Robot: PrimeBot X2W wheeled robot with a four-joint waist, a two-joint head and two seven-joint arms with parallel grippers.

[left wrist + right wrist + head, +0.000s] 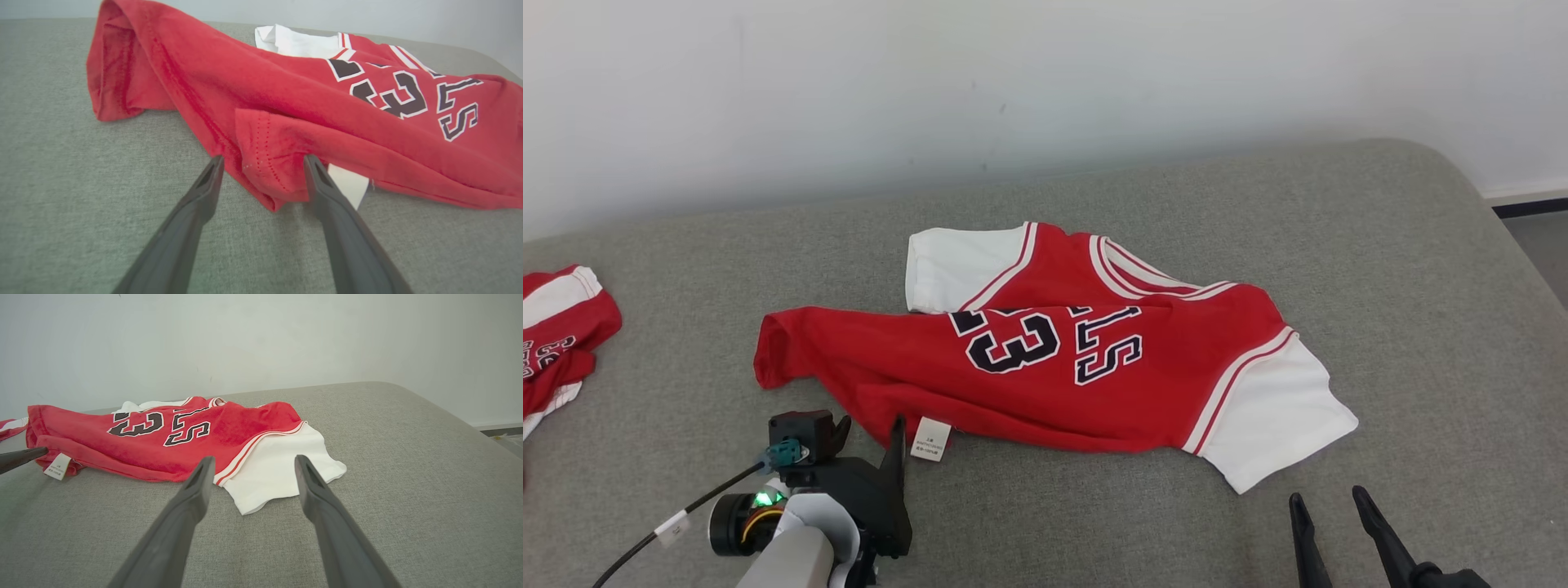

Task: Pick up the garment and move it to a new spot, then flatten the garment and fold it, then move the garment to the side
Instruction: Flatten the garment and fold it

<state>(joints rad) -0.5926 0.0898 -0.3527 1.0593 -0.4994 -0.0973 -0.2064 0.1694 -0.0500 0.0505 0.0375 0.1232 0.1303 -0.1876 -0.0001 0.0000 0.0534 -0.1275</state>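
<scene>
The garment (1021, 392) is a red jersey with white sleeves and dark numerals, lying crumpled and partly doubled over on the grey padded surface (1380, 286). Its white label (930, 439) pokes out at the near hem. My left gripper (870, 429) stands open at that hem. In the left wrist view, a folded hem corner of the garment (286, 106) lies between the spread tips of the left gripper (263, 159). My right gripper (1327, 496) is open and holds nothing, a little short of the near white sleeve (278, 469). In the right wrist view, the right gripper (254, 458) points at that sleeve.
A second red and white garment (556, 335) lies bunched at the far left edge. A pale wall (1045, 82) runs behind the surface. The surface rounds off at the right, with floor (1543, 245) beyond it. Bare grey cloth stretches to the right of the jersey.
</scene>
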